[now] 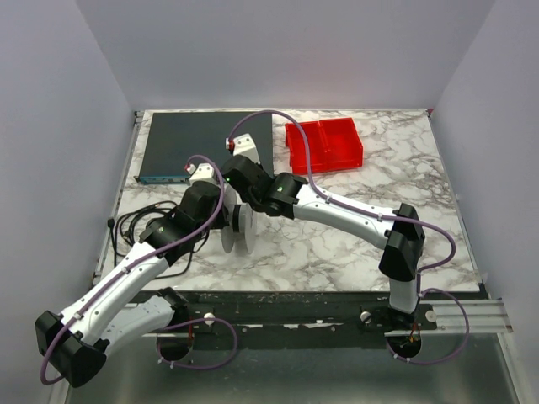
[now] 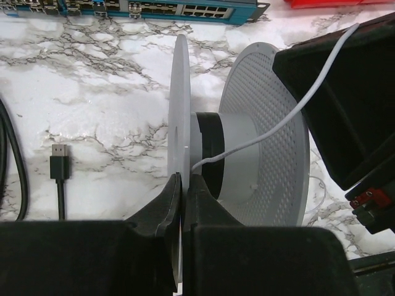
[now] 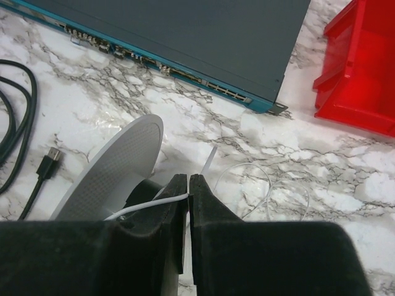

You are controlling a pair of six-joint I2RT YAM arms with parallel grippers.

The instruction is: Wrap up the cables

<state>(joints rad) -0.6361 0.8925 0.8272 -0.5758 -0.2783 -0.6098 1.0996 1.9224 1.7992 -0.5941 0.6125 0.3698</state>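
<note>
On veined marble table (image 2: 92, 86), clamping perforated spool's (image 2: 265, 123) thin flat flange in left gripper (image 2: 183, 180), pinching thin white cable (image 3: 145, 208) in right gripper (image 3: 187, 183).

The cable (image 3: 148, 206) is disappearing between the right gripper's (image 3: 188, 185) fingers; the red bin (image 3: 364, 68) is running off the frame's edge

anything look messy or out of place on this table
The white cable is barely wound: one strand reaches the spool hub, while thin loops lie loose on the marble beside it. A black cord lies unplugged at the left.
</note>
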